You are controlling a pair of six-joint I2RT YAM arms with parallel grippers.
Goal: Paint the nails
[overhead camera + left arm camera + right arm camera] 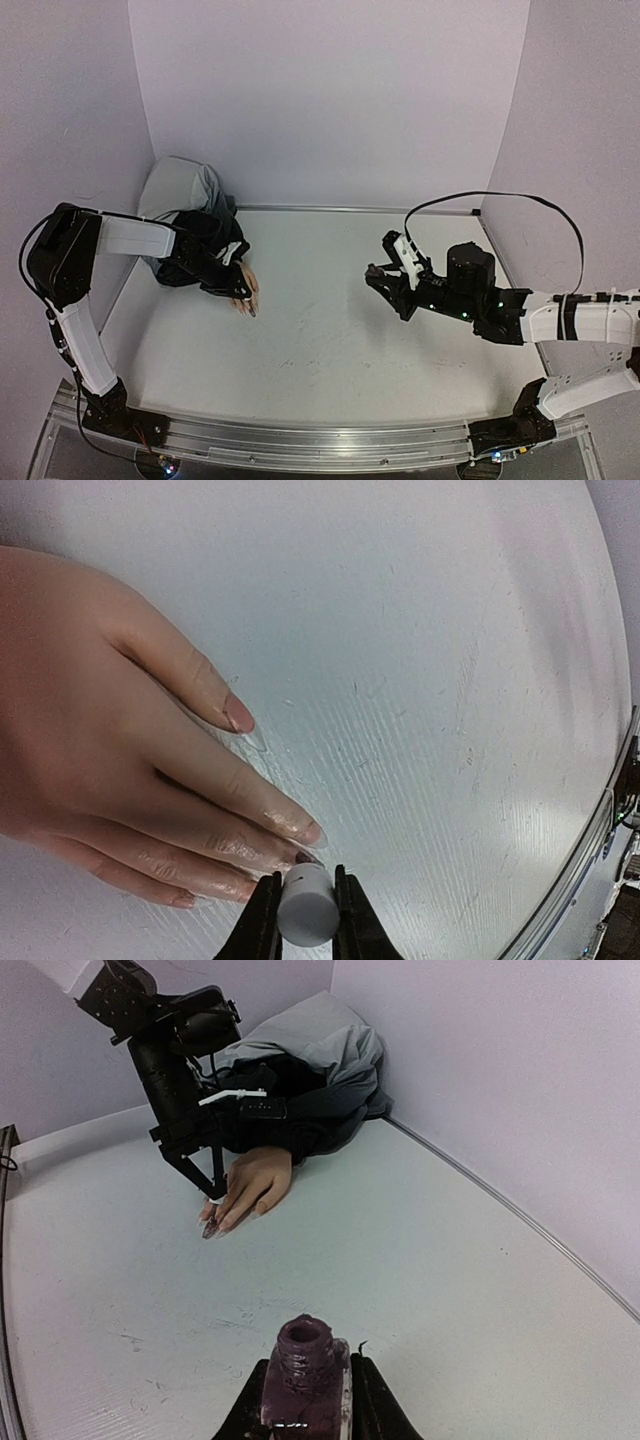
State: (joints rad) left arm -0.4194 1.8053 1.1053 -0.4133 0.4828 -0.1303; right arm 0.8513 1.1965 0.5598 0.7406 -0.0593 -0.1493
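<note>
A peach mannequin hand (243, 288) with a black sleeve lies flat at the table's left. Its fingers show close up in the left wrist view (150, 770), and small in the right wrist view (245, 1185). One nail (303, 858) by the cap bears dark polish. Another nail (238, 713) looks bare. My left gripper (307, 905) is shut on the white brush cap (305, 905), held right at the fingertips. The brush is hidden behind the cap. My right gripper (305, 1400) is shut on the open purple polish bottle (305, 1370), at the table's right (385, 275).
A grey and black cloth bundle (190, 195) lies in the back left corner behind the hand. Lilac walls close the back and both sides. A metal rail (300, 445) runs along the near edge.
</note>
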